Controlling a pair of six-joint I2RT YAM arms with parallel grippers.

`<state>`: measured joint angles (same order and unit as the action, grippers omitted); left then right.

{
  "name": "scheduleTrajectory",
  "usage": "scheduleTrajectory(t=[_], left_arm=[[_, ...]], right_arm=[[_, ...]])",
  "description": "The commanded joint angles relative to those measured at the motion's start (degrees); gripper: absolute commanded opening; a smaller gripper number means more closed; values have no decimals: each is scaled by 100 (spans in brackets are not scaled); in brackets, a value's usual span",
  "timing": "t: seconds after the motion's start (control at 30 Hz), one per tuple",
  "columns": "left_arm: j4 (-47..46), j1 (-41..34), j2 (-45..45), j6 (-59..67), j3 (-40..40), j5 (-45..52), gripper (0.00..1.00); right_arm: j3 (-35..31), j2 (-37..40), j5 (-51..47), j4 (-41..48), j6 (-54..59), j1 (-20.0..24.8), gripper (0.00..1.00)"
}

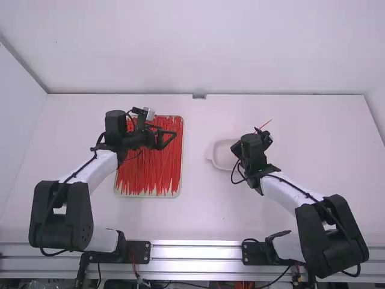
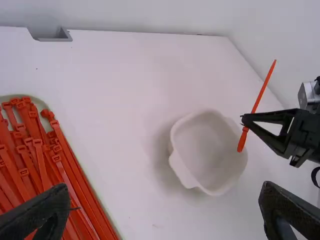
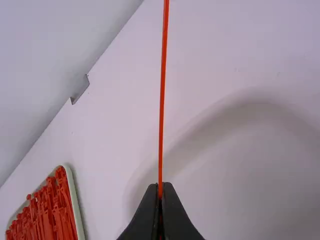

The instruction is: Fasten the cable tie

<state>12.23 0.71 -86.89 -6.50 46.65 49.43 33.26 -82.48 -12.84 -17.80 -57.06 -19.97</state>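
White counter (image 1: 313, 138), plain white walls, pretty bare setup. Starting at the business end: the right end effector (image 3: 160, 190) is clamped shut on a single orange cable tie (image 3: 163, 90). It grips low down, near what looks like the head end, so the long tail pokes straight out past the fingertips and up off the counter. It's hovering right at the rim of a small white bowl (image 2: 205, 150). Further out, the left end effector (image 1: 172, 136) is spread wide open with nothing in it, hanging over the tray (image 1: 178, 120) of spare ties (image 1: 150, 171), well apart from the right one. Progress-wise I'd call this nearly done: one tie is out of the pile and held, and it's dead straight, with no loop, and the tail isn't anywhere near the head. My guess is what's left is basically the whole fastening part, i.e. bend the tail round, thread it through the head and pull it snug.
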Motion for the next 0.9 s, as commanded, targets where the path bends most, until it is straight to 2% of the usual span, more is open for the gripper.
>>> scheduleTrajectory(t=[0.0, 0.23, 0.27, 0.33, 0.37, 0.4, 0.47, 0.5, 0.57, 0.73, 0.8, 0.87], left_arm=[[2, 15, 57, -15, -7, 101, 99], [4, 15, 57, -15, -7, 101, 99], [0, 15, 57, -15, -7, 90, 99], [2, 15, 57, -13, -7, 85, 99], [4, 15, 57, -15, -7, 92, 99], [4, 15, 57, -15, -7, 92, 99], [11, 15, 57, -13, -7, 85, 99], [11, 15, 57, -15, -7, 87, 99], [15, 15, 57, -15, -7, 85, 99], [15, 15, 57, -15, -7, 83, 99], [13, 15, 57, -15, -7, 85, 99], [15, 15, 57, -13, -7, 83, 99]], right_arm=[[-39, 39, -92, -7, -13, 9, 0], [-39, 39, -94, -7, -15, 9, 0], [-39, 39, -92, -17, -13, 9, 8], [-39, 39, -92, -24, -13, 9, 50], [-39, 39, -92, -24, -13, 9, 64], [-39, 39, -92, -24, -13, 9, 64], [-39, 39, -92, -22, -15, 9, 72], [-39, 39, -92, -22, -17, 9, 91], [-39, 39, -87, -24, -13, 9, 98], [-39, 39, -48, -28, -15, 9, 93], [-39, 39, -48, -26, -13, 9, 88], [-39, 39, -48, -22, -13, 9, 78]])
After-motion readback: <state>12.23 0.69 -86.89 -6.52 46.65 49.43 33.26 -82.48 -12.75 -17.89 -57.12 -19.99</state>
